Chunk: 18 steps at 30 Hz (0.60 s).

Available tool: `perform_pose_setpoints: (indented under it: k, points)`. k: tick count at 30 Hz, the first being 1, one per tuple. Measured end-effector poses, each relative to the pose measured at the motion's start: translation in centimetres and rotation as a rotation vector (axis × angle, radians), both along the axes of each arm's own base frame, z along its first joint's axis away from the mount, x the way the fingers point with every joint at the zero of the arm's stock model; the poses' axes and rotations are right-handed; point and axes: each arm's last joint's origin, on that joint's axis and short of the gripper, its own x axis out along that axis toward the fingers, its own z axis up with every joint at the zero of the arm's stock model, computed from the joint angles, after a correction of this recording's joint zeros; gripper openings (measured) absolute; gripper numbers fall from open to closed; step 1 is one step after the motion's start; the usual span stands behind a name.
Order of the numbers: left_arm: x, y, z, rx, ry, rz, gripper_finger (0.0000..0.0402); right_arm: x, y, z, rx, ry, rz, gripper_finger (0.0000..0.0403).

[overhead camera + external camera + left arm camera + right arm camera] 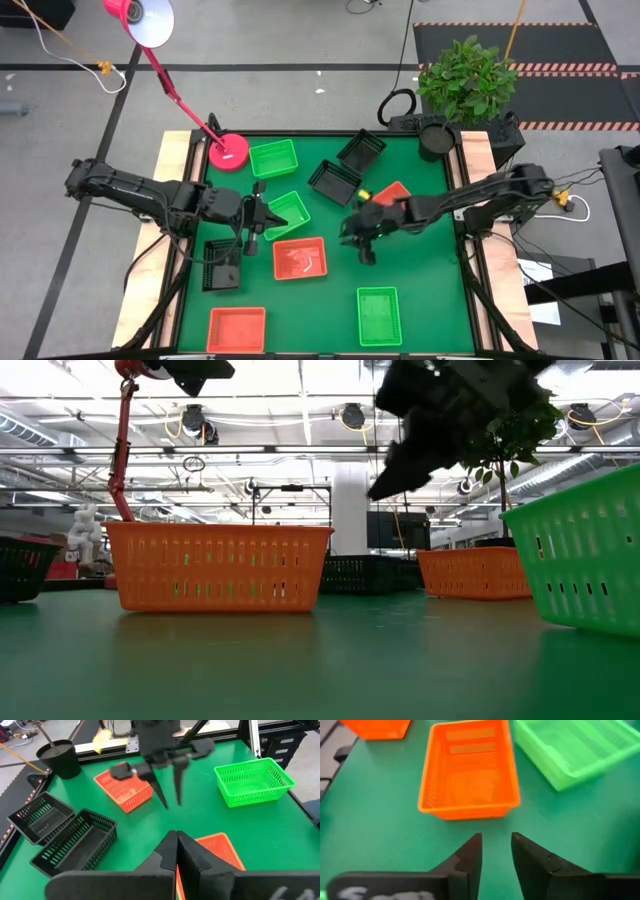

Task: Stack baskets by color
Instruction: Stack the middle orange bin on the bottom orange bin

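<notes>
The step in hand looks like the start of the red-orange stack. The right end effector point(362, 240) hangs empty above the worktop point(430, 290), its fingers a little apart with nothing between them, just beside the middle red-orange basket point(300, 258), on the side away from the lamp base point(229, 153). A second red-orange basket point(392, 192) lies behind that arm, and a third point(237, 328) sits at the near edge, far from the lamp base. No stack shows yet: the green and black baskets lie scattered singly, as far as the overhead view lets me judge. The left end effector point(256, 222) is closed on nothing, beside the green basket point(289, 213) nearest the lamp-side arm. Next, the right arm probably needs to drop over the middle basket's near wall and pinch it.
</notes>
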Motion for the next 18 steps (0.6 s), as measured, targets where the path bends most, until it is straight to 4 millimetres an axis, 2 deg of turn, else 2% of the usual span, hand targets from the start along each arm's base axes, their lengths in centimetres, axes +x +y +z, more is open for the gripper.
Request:
perform_pose_setpoints:
  k: [7,13,18]
  points:
    - [0.0,0.0,0.0,-0.011,0.000,0.005,0.0019,3.7,3.3,-0.2,-0.017,0.004,0.124,0.0139]
    - [-0.1,-0.3,0.0,-0.046,0.008,0.009,0.0004,6.0,5.1,0.0,0.000,-0.020,0.132,0.0141]
    - [-0.3,-1.2,-0.1,-0.070,0.012,-0.017,0.0013,7.8,6.2,-0.8,0.000,-0.011,0.127,0.0141]
